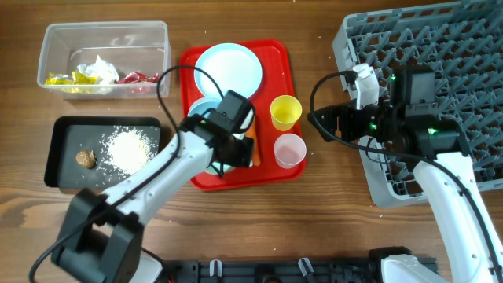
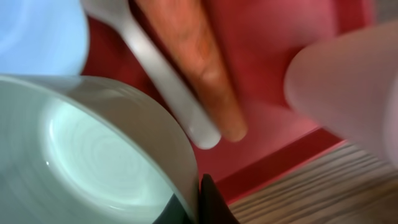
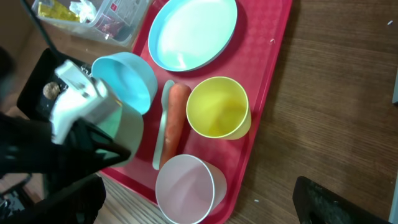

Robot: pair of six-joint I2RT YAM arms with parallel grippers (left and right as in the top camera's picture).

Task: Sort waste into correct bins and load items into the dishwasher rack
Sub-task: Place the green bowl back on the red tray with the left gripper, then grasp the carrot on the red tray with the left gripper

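My left gripper (image 2: 196, 200) is shut on the rim of a pale green bowl (image 2: 93, 155), one finger inside and one outside, over the red tray's front left. Beside it lie the white spoon (image 2: 163, 78) and the carrot (image 2: 199, 68). The tray also holds the blue bowl (image 3: 127, 78), plate (image 1: 228, 69), yellow cup (image 1: 285, 112) and pink cup (image 1: 289, 149). My right gripper (image 1: 321, 124) hangs open and empty between the tray and the dishwasher rack (image 1: 440, 47). The held bowl is mostly hidden under the left arm in the overhead view.
The clear tub (image 1: 47, 55) at the back left holds yellow and red wrappers and white tissue (image 1: 98, 69). In front of it the black tray (image 1: 67, 130) carries rice (image 1: 130, 149) and a brown lump (image 1: 86, 159). Bare wood lies between red tray (image 1: 275, 55) and rack.
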